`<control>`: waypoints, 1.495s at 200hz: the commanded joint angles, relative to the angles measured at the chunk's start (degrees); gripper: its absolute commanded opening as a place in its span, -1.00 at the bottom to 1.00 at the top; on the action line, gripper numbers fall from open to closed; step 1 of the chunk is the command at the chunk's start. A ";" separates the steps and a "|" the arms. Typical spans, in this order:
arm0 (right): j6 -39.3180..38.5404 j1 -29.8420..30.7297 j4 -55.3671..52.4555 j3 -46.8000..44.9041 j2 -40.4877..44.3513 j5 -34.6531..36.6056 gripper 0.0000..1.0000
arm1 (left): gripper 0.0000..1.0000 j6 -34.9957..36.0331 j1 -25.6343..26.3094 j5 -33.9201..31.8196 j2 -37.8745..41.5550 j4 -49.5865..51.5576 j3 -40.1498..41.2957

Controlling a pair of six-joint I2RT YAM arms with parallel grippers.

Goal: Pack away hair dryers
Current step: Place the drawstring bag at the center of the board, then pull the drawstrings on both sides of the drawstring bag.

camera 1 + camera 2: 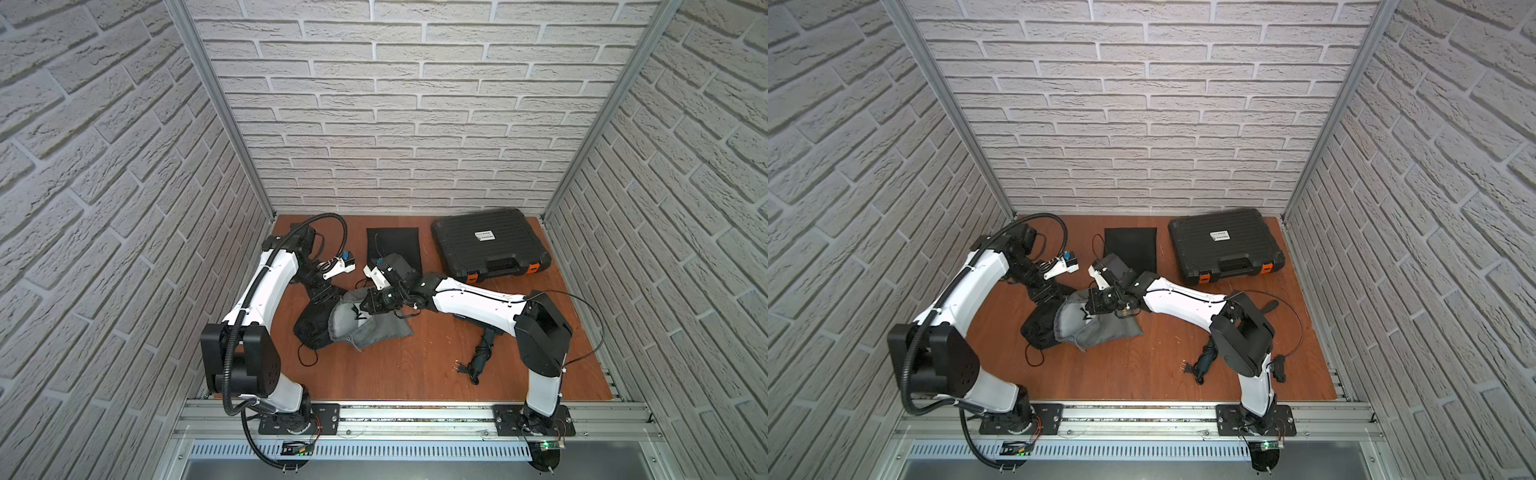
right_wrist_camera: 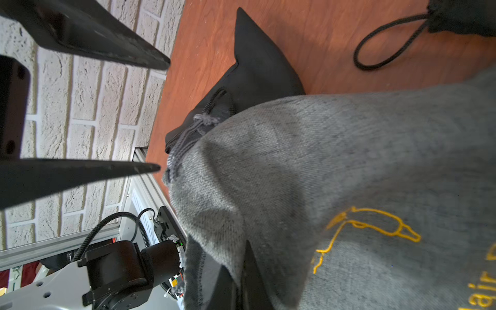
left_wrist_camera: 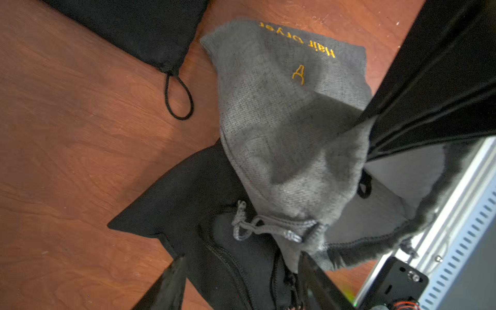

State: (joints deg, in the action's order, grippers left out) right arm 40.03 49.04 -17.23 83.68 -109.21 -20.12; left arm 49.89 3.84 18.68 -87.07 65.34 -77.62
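Observation:
One dark teal hair dryer (image 1: 484,349) (image 1: 1206,357), cord coiled round its handle, lies at the front right, partly under my right arm. A grey pouch (image 1: 374,332) (image 3: 281,120) (image 2: 322,161) with yellow "Hair Dryer" stitching lies mid-table, overlapping a bulging black pouch (image 1: 311,328) (image 3: 188,201) (image 2: 257,72). My right gripper (image 1: 365,307) (image 2: 236,284) is shut on the grey pouch's rim, lifting its mouth. My left gripper (image 1: 322,297) (image 3: 244,281) stands open over the black pouch, one finger on each side. What the pouches hold is hidden.
A flat black drawstring pouch (image 1: 395,245) (image 3: 139,26) lies at the back centre. A ribbed black hard case (image 1: 490,245) with orange latches sits shut at the back right. Brick-patterned walls close in the wooden table (image 1: 395,374) on three sides.

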 commanded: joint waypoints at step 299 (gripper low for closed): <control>-1.14 -0.76 1.93 -2.74 3.11 -1.50 -0.95 | -0.73 9.13 10.86 -2.57 -3.37 0.49 1.84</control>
State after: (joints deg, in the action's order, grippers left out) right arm 38.79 48.21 -18.09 81.95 -107.90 -20.88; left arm 59.22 14.44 15.09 -90.41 63.90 -75.70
